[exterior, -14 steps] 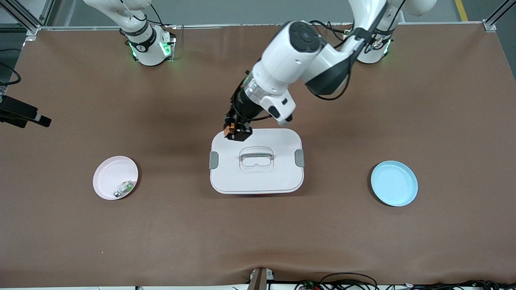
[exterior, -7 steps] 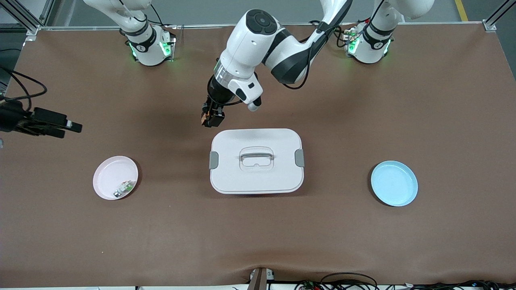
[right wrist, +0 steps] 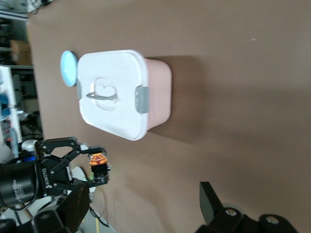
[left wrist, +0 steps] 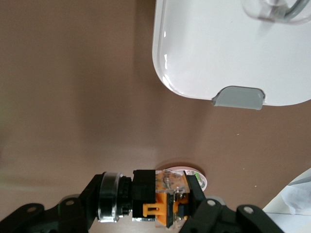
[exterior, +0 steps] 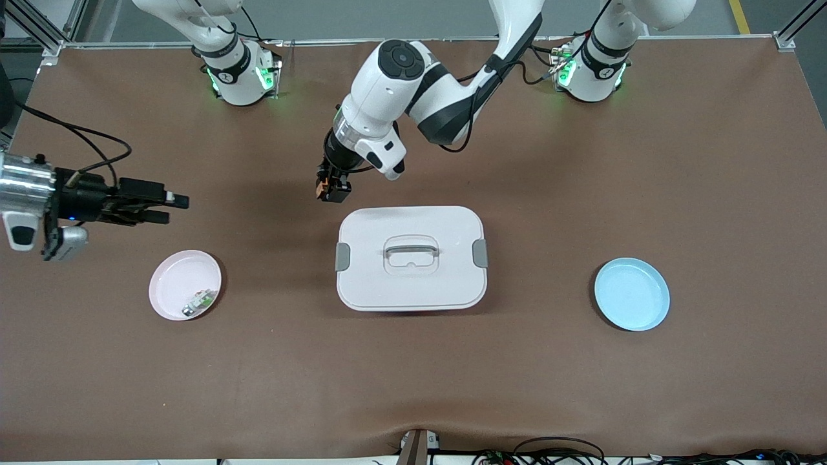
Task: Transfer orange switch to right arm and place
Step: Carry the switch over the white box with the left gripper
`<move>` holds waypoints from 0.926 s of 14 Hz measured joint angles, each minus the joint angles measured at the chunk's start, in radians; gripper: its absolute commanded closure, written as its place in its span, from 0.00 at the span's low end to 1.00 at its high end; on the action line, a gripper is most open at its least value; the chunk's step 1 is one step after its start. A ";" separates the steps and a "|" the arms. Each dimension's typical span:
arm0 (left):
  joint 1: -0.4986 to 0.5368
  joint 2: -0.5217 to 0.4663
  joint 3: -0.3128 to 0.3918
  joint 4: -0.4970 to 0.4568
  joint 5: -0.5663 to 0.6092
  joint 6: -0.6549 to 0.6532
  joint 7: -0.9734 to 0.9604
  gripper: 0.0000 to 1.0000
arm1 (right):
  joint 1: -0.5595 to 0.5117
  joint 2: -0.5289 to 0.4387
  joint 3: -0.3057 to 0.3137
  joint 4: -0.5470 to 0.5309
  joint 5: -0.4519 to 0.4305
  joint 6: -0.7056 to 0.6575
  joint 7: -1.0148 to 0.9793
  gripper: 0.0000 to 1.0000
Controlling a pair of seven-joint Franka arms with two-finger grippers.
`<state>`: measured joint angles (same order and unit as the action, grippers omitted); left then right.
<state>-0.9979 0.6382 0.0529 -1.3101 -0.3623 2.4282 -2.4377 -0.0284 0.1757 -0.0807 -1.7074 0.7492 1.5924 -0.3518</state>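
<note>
My left gripper (exterior: 331, 191) is shut on the orange switch (exterior: 321, 189), a tiny black block with an orange middle. It hangs over bare table beside the white lidded box's (exterior: 411, 258) corner toward the right arm's end. In the left wrist view the switch (left wrist: 156, 199) lies crosswise between the fingers, its silver ring to one side. My right gripper (exterior: 169, 210) is open and level over the table near the right arm's end, fingers pointing toward the switch, well apart from it. The right wrist view shows the switch (right wrist: 99, 160) ahead of the open right gripper (right wrist: 144, 209).
A pink plate (exterior: 185, 285) with a small green-and-silver part (exterior: 199, 302) lies on the table below the right gripper. A blue plate (exterior: 632, 294) sits toward the left arm's end. The box has a handle and grey side clips.
My left gripper has carried the switch off the box's corner and toward the right arm's end. My right gripper has come in from the table's edge toward the middle.
</note>
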 measured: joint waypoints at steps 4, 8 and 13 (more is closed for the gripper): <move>0.001 -0.009 -0.004 0.004 -0.002 -0.027 0.106 0.61 | 0.024 0.000 0.000 -0.104 0.060 0.033 -0.062 0.00; 0.006 -0.024 -0.004 0.007 -0.002 -0.058 0.129 0.61 | 0.085 0.000 0.002 -0.196 0.165 0.085 -0.067 0.00; 0.007 -0.026 -0.004 0.007 -0.002 -0.066 0.131 0.61 | 0.137 -0.045 0.003 -0.299 0.248 0.167 -0.067 0.00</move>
<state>-0.9911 0.6123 0.0492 -1.3029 -0.3641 2.3619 -2.3069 0.1086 0.1304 -0.0778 -2.0062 0.9969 1.7590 -0.4193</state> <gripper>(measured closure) 0.273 0.000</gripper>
